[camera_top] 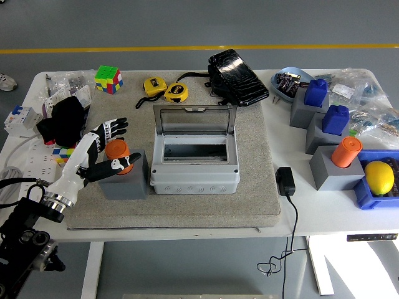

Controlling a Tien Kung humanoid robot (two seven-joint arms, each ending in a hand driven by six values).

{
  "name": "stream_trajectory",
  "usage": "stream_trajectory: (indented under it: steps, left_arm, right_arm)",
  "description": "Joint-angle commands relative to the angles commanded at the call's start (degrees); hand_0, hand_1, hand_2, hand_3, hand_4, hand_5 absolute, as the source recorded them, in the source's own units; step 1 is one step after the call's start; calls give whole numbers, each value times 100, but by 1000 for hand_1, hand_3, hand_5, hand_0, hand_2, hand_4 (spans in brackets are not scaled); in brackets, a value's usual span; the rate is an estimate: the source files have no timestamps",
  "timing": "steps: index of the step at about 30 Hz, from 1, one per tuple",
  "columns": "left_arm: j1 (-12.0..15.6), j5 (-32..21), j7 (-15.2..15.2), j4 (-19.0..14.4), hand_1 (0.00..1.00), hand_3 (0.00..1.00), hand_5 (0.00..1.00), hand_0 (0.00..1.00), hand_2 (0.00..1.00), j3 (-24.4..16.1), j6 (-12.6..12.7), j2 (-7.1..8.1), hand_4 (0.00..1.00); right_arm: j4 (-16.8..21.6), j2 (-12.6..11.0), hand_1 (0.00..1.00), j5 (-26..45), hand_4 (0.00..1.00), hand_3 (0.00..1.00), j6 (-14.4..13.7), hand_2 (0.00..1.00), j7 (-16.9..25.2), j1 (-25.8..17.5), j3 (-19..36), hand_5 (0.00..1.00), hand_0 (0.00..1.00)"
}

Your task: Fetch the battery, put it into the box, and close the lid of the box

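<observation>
Battery: the orange cylindrical battery stood upright in a grey block holder on the grey felt mat, just left of the box.
Left hand: the black-and-white left hand was wrapped partway around the battery, thumb across its front, fingers spread behind it; a firm grip could not be told.
Box: the grey plastic box sat mid-mat, its hinged lid raised upright.
Table: the white table carried the mat.

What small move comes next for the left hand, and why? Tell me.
Probably close the left hand on the orange battery and lift it. The thumb and fingers already flank it in its grey holder, and the box beside it stands open.
</observation>
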Motion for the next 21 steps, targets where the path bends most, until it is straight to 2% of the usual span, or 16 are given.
stream_trajectory:
  steps: [21]
  left_arm:
    - [28, 102, -30, 135, 811, 855, 318, 707, 847, 89, 202, 0, 998]
  right_arm:
    - [0, -12, 816, -26, 998, 818, 2, 791, -5, -16, 27, 998, 852]
